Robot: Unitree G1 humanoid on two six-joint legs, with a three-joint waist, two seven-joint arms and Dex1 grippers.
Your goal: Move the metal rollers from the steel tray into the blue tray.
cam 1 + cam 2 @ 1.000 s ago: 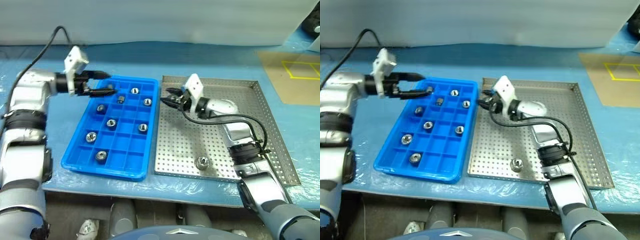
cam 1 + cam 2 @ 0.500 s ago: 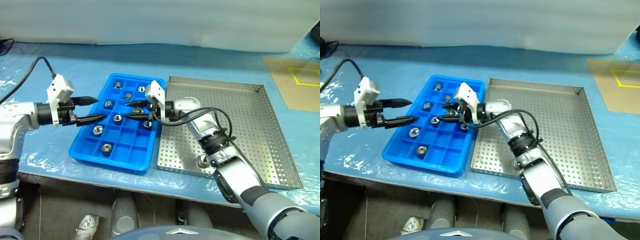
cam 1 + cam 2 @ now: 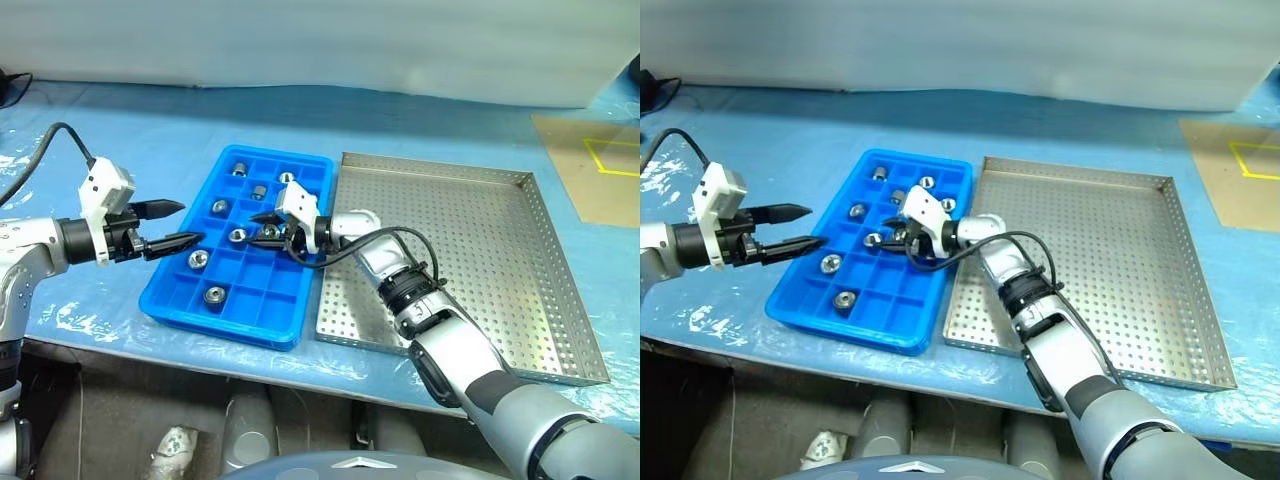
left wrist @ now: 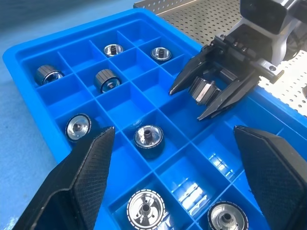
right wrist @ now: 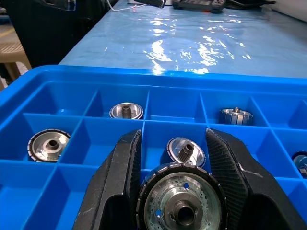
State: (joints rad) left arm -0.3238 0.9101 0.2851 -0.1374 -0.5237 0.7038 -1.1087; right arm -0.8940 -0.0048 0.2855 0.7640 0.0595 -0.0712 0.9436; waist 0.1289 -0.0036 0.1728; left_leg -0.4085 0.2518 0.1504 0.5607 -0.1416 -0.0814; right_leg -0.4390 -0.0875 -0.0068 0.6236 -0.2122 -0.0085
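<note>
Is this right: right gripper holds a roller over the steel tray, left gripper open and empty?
No. The right gripper holds its metal roller over the blue tray, not the steel tray; the left wrist view shows it. The left gripper is indeed open and empty.

- Steel tray (image 3: pixel 470 250): perforated, bare floor, lying beside the blue tray.
- Blue tray (image 3: pixel 175 300): gridded compartments.
- Rollers (image 3: pixel 214 295): shiny, one per compartment; one (image 5: pixel 180 207) is clamped above the grid.

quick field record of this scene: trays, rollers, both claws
blue tray: on the table, left of the steel tray, gridded compartments
steel tray: no loose rollers visible on its visible floor
rollers in blue tray: at least eight resting in separate compartments, e.g.
held roller: pinched in the right claw
right claw: shut on the roller, over the blue tray
left claw: open, empty, at the blue tray's left edge
</note>
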